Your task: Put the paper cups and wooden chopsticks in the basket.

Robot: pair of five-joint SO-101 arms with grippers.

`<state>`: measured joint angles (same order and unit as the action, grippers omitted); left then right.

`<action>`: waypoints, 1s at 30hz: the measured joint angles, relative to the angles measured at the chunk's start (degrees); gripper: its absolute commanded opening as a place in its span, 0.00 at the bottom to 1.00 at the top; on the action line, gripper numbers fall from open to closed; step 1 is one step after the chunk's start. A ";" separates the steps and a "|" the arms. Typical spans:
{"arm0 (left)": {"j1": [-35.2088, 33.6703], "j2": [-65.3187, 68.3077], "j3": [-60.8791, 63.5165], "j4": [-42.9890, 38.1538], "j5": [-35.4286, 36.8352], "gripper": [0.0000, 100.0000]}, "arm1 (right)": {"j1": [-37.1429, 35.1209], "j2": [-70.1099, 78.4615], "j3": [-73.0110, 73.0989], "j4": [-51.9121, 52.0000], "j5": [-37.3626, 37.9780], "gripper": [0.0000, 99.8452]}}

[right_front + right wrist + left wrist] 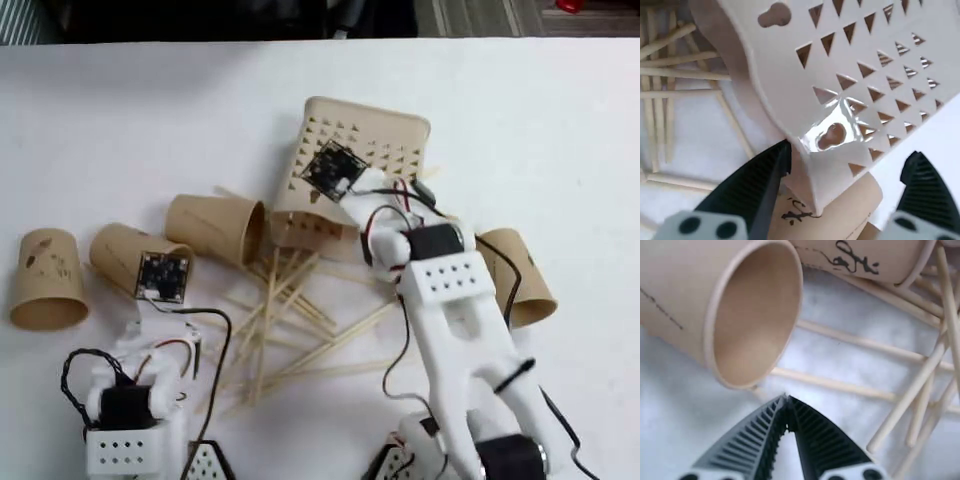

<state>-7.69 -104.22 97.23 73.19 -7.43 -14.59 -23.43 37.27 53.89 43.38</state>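
Basket [390, 140] isn't upright: it's tipped, holed side facing up, near the table's middle. Nothing can be dropped in until it's righted.
Right gripper [848, 155] is at the basket's corner, fingers wide apart, corner between them, nothing clamped. A printed cup [840, 215] sits tight against that corner; can't tell if it's inside or under.
Three cups [215, 228] lie left of the basket, a fourth [515, 275] right of it beside the right arm, all on their sides.
Chopsticks [290, 315] are a crossed heap between the arms, some running under the basket edge.
Left gripper [787, 412] has its fingers pressed together, empty, tips pointing just below a cup's open mouth [740, 310].

Risks, my read:
- Thin slick basket wall, corner grip: likely to slip or twist and drag the cup and sticks.
- Cups on their sides roll; a shut left gripper would just push this one away. It needs opening first.
- Overlapping sticks: grab one, the rest scatter or flick.
- The right arm's cable runs over the fourth cup and may snag.

Table [100, 120] is plain white and smooth, low friction. Beyond the far edge, dark floor.
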 measured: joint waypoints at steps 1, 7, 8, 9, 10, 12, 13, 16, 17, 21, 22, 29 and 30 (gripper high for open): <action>0.00 0.00 0.00 0.00 0.00 0.03 | 0.62 1.41 0.00 -1.32 1.76 0.35; 0.00 0.00 0.00 0.00 0.00 0.03 | 2.73 7.82 0.00 -8.62 5.45 0.19; 0.00 0.00 0.00 0.00 0.00 0.03 | 2.73 7.91 0.00 -9.76 5.54 0.13; 0.00 0.00 0.00 0.00 0.00 0.03 | 2.73 7.91 0.00 -10.81 5.71 0.08; 0.00 0.00 0.00 0.00 0.00 0.03 | 2.73 7.91 -0.18 -11.87 5.89 0.04; 0.00 0.00 0.00 0.00 0.00 0.03 | 2.81 7.82 -1.67 -13.63 5.98 0.02; 0.00 0.00 0.00 0.00 0.00 0.03 | 2.81 7.74 -2.73 -13.98 6.07 0.03; 0.00 0.00 0.00 0.00 0.00 0.03 | 2.90 6.24 -4.75 -14.24 6.15 0.02; 0.00 0.00 0.00 0.00 0.00 0.03 | 2.90 5.45 -4.92 -14.24 6.15 0.02; 0.00 0.00 0.00 0.00 0.00 0.03 | 2.81 2.20 -4.92 -13.63 6.15 0.02; 0.00 0.00 0.00 0.00 0.00 0.03 | 2.81 1.23 -4.92 -12.84 6.15 0.02; -0.35 0.00 0.00 0.00 0.00 0.03 | 0.70 -4.92 -4.92 -2.81 9.23 0.02; -0.35 0.00 0.00 0.00 0.00 0.03 | 0.44 -5.80 -4.92 -0.88 9.49 0.02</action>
<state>-8.04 -104.22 97.23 73.19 -7.43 -14.15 -29.23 32.35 53.01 52.88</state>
